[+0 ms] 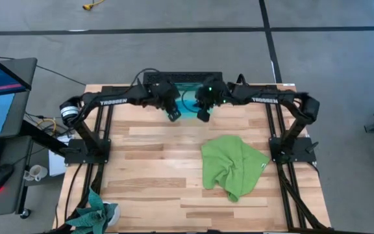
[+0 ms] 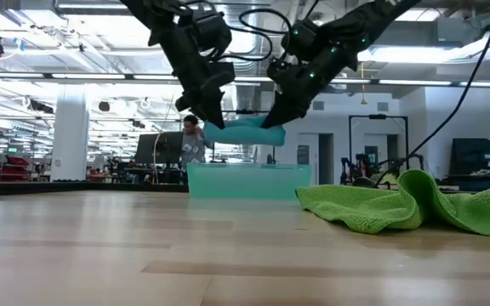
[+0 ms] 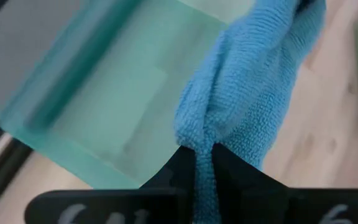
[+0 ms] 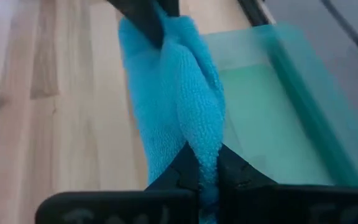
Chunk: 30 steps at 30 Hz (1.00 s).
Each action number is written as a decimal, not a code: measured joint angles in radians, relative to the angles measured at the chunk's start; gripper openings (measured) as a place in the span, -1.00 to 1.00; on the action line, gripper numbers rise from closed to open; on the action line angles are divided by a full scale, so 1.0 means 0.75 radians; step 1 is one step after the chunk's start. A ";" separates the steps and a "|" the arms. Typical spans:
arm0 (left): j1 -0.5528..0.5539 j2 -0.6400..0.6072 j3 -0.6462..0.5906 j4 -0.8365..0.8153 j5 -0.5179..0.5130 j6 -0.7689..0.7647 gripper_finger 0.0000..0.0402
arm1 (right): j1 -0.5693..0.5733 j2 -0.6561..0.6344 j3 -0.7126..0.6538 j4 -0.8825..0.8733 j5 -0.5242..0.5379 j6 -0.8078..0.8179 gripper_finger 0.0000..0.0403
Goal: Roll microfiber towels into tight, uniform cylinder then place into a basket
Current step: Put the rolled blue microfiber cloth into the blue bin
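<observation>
Holding the rolled blue towel [image 2: 243, 133] by its two ends, the left tool [image 1: 173, 116] and right tool [image 1: 203, 116] are each clamped on cloth, just above the basket [image 2: 247, 181] at the counter's [image 1: 167, 169] 12 o'clock edge. Lowering both ends level, then letting go together, should keep the roll tight. The green towel [image 1: 232, 166] lies crumpled at 4 o'clock, unrolled. How tight the roll's middle is cannot be judged; arms hide most of the basket from above.

Rolled sky-blue microfiber towel [image 2: 245, 132] hanging level just above the basket, translucent teal-green basket [image 2: 247, 180] with low walls, lime-green towel [image 1: 232, 164] crumpled flat near the basket
</observation>
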 joint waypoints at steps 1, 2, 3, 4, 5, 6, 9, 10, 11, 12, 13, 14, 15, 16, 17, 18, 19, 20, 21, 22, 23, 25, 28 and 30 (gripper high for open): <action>0.022 0.000 0.000 0.014 0.001 -0.001 -0.91 | -0.021 0.012 0.010 0.016 -0.013 -0.014 -0.85; 0.041 0.000 0.000 0.037 0.003 -0.002 -0.91 | -0.046 0.023 0.017 0.029 -0.024 -0.026 -0.86; 0.060 0.003 0.000 0.074 0.017 -0.002 -0.91 | -0.071 0.028 0.018 0.025 -0.029 -0.036 -0.86; 0.075 0.006 -0.001 0.112 0.023 -0.001 -0.91 | -0.092 0.029 0.018 0.023 -0.030 -0.040 -0.86; 0.088 0.006 -0.002 0.144 0.021 0.004 -0.91 | -0.109 0.037 0.023 0.039 -0.030 -0.041 -0.86; 0.098 0.012 -0.003 0.174 0.010 0.011 -0.91 | -0.121 0.054 0.030 0.070 -0.028 -0.041 -0.86; 0.153 0.040 -0.007 0.266 0.017 0.017 -0.91 | -0.170 0.074 0.027 0.084 -0.046 -0.042 -0.84; 0.165 0.057 -0.005 0.288 0.012 0.017 -0.91 | -0.179 0.090 0.046 0.092 -0.045 -0.047 -0.84; 0.182 0.073 -0.003 0.306 0.014 0.019 -0.91 | -0.189 0.110 0.060 0.097 -0.041 -0.056 -0.84; 0.204 0.088 -0.003 0.306 0.049 0.018 -0.91 | -0.204 0.129 0.066 0.090 -0.054 -0.063 -0.85; 0.217 0.112 -0.004 0.314 0.071 0.017 -0.91 | -0.215 0.148 0.071 0.081 -0.065 -0.069 -0.86; 0.224 0.135 -0.004 0.320 0.068 0.014 -0.91 | -0.220 0.168 0.084 0.076 -0.062 -0.080 -0.86; 0.235 0.156 -0.004 0.318 0.067 0.014 -0.91 | -0.223 0.190 0.103 0.082 -0.061 -0.091 -0.86; 0.249 0.177 -0.005 0.327 0.067 0.016 -0.91 | -0.232 0.212 0.120 0.082 -0.061 -0.098 -0.86; 0.261 0.198 -0.004 0.355 0.073 0.022 -0.91 | -0.241 0.230 0.132 0.063 -0.061 -0.102 -0.85; 0.270 0.222 -0.003 0.380 0.069 0.030 -0.91 | -0.247 0.251 0.150 0.053 -0.060 -0.111 -0.85; 0.280 0.241 -0.003 0.394 0.061 0.034 -0.91 | -0.252 0.275 0.172 0.051 -0.055 -0.120 -0.84; 0.291 0.256 -0.003 0.404 0.067 0.033 -0.91 | -0.258 0.299 0.189 0.037 -0.058 -0.123 -0.83; 0.300 0.275 -0.003 0.426 0.077 0.033 -0.91 | -0.264 0.319 0.201 0.023 -0.058 -0.123 -0.83; 0.310 0.298 -0.003 0.457 0.081 0.033 -0.91 | -0.270 0.339 0.217 0.005 -0.057 -0.124 -0.83; 0.323 0.313 -0.004 0.468 0.094 0.033 -0.91 | -0.273 0.361 0.236 0.002 -0.056 -0.129 -0.84; 0.341 0.337 -0.004 0.483 0.115 0.029 -0.91 | -0.283 0.406 0.260 0.004 -0.059 -0.135 -0.86; 0.359 0.359 -0.007 0.476 0.142 0.028 -0.91 | -0.291 0.456 0.294 -0.021 -0.060 -0.146 -0.85; 0.363 0.363 -0.004 0.490 0.142 0.033 -0.91 | -0.292 0.481 0.306 -0.030 -0.060 -0.146 -0.83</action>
